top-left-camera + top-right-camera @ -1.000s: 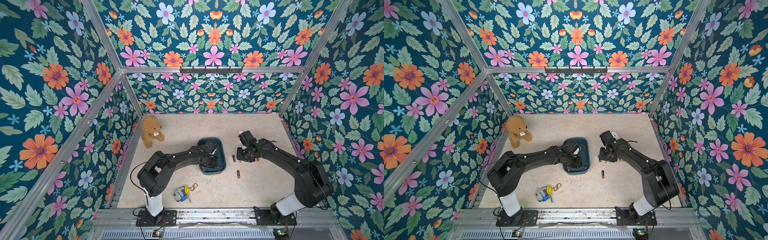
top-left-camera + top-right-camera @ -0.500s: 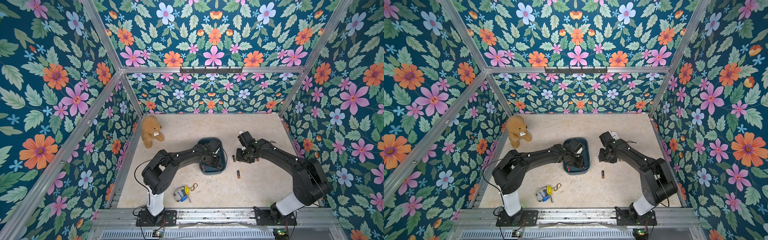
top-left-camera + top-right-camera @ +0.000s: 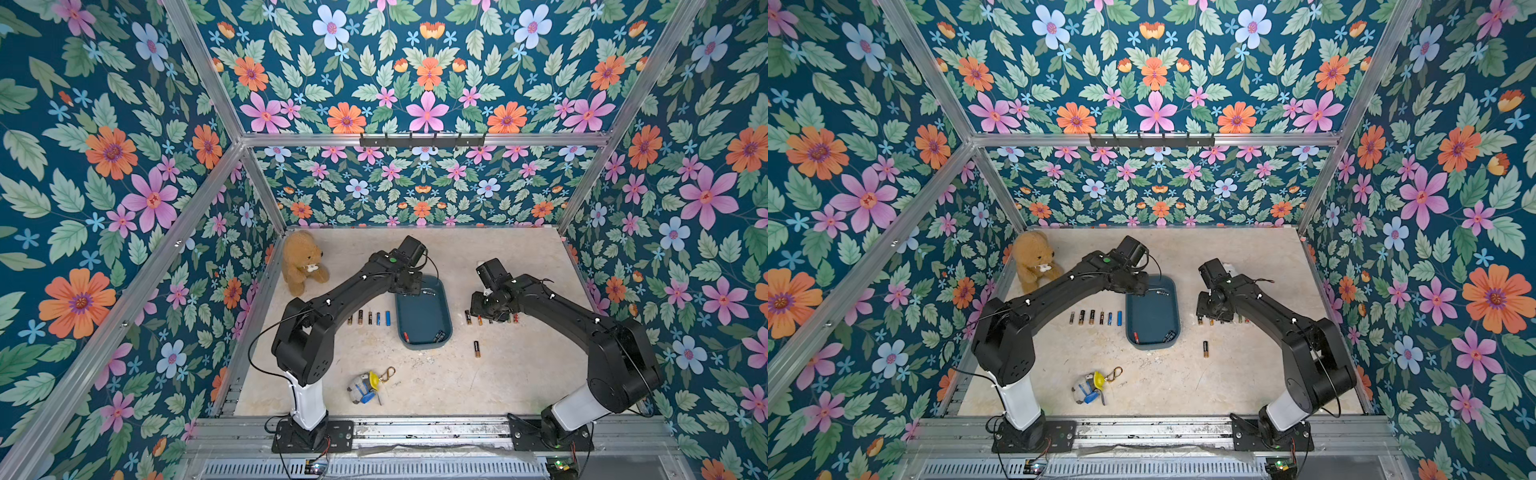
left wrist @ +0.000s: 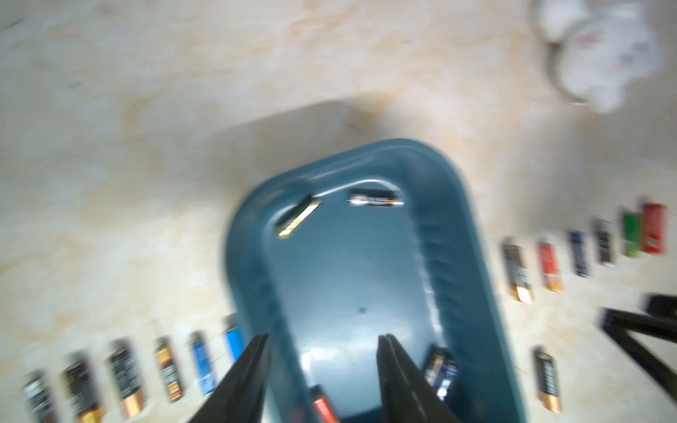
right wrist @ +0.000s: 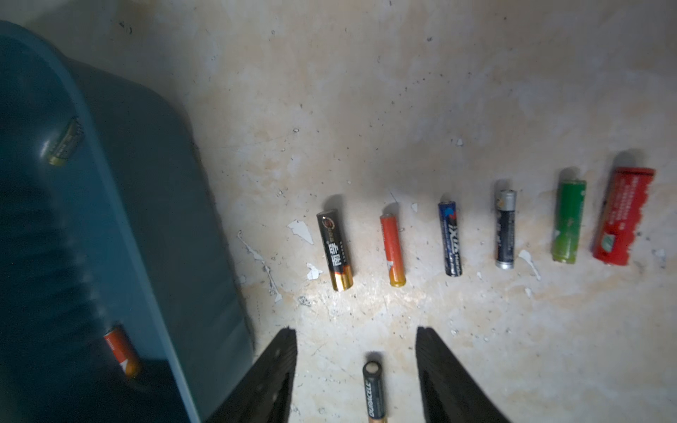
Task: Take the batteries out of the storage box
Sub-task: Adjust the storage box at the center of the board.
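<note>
Batteries (image 5: 335,251): slim cylinders in glossy printed sleeves with metal end caps, mostly black over copper or gold, some orange, blue, green or red. Box (image 3: 422,309): shallow teal plastic tray with rounded corners, low sloped walls ribbed inside and a smooth floor, sitting on the table (image 3: 519,374) between the two arms. Left gripper (image 4: 322,337) hangs above the box, its tapered black fingers spread with nothing between them; its wrist view is smeared. Beyond its tips, two dark cells lie against the far wall inside the box, one of them tilted. Close under the fingers lie a red-orange cell and a dark cluster by the right finger, number unclear. Outside the box, to this gripper's left, is the left row (image 3: 369,318): six cells side by side on the table, the blue ones nearest the box. Right gripper (image 5: 355,331) is raised over bare table to the right of the box, fingers parted and empty. Beyond its tips is the right row (image 5: 505,229): six parallel cells, none touching, in black-gold, orange, blue, dark with a silver cap, green, and red with a ragged sleeve. Duracell (image 5: 374,392) lies flat on the table, seen in the gap between those fingers, not gripped. Table is beige, marbled and matte, chipped, with white flakes. Teddy (image 3: 301,262), brown plush, sits well to the left of the left gripper. Keyring toy (image 3: 365,386), hard plastic with a brass clasp, lies back toward the arm bases.
</note>
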Robot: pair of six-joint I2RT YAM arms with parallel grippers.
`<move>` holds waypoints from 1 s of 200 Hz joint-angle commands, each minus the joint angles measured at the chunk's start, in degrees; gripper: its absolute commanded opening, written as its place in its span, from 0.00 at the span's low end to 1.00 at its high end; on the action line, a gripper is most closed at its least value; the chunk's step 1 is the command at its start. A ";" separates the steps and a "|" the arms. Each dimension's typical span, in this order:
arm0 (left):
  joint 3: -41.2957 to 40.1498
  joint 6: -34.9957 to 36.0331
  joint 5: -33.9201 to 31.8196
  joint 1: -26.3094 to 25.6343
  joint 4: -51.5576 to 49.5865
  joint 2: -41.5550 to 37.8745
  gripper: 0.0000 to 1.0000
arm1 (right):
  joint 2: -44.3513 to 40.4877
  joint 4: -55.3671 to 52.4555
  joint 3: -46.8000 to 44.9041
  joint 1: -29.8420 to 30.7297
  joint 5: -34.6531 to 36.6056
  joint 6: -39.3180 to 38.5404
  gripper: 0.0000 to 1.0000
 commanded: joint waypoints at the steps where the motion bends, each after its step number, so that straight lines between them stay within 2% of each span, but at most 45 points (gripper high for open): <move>1: -2.72 0.55 -1.72 1.81 -3.54 -2.04 0.55 | -0.75 -0.37 0.17 0.05 0.70 -0.43 0.58; 34: -8.23 -0.18 -0.07 3.74 -0.08 -3.41 0.56 | -1.11 -0.36 -0.19 0.01 0.60 -0.19 0.58; 109: -11.02 -1.21 4.90 3.75 5.48 -1.83 0.54 | -1.86 -0.82 -0.66 0.05 0.89 -0.15 0.59; 145: -11.15 -1.41 5.67 3.75 5.41 -0.52 0.45 | -1.98 -0.51 -1.15 0.05 0.69 -0.24 0.59; 175: -10.98 -1.39 5.80 3.66 4.93 0.76 0.33 | -2.00 -0.38 -1.58 0.05 0.91 -0.31 0.59; 200: -10.71 -1.50 5.84 3.66 4.71 1.40 0.29 | -2.16 -0.04 -2.26 0.04 1.04 -0.31 0.59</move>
